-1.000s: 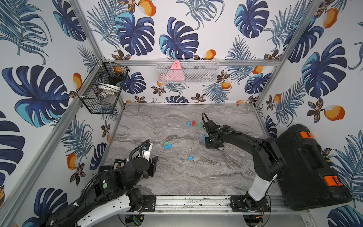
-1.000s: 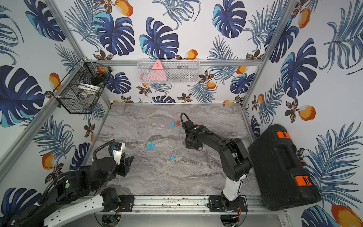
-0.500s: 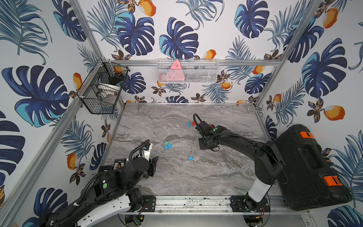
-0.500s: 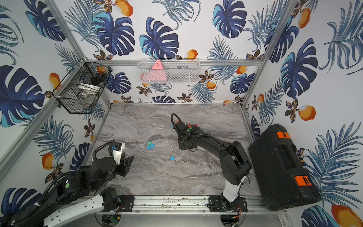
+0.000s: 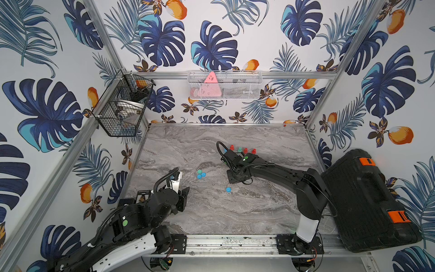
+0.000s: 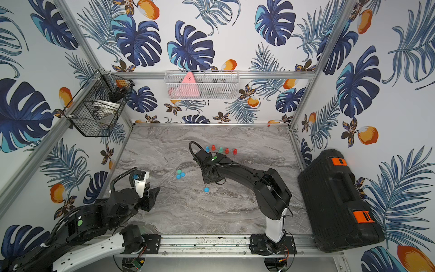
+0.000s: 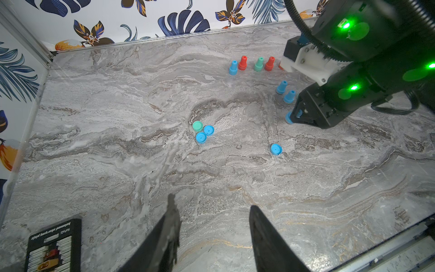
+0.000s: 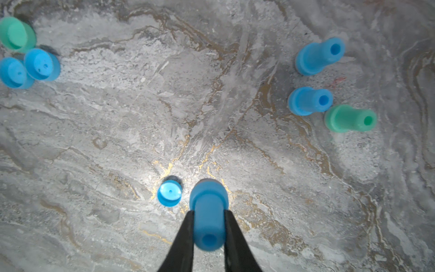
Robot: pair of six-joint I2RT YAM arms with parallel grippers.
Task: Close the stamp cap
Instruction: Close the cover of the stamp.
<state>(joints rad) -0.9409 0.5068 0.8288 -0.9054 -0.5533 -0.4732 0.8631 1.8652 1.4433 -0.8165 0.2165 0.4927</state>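
Pointing base-down, blue stamp [image 8: 208, 212] hangs upright between right jaws

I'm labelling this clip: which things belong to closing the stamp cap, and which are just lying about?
In the job: right claw, the blue stamp it grips, lone blue cap.
Lying about: three clustered caps, other standing stamps, black case, wire basket, empty left claw.

Leaf-print wallpapered walls [image 5: 259, 47], grey marble tabletop [image 5: 211, 212].
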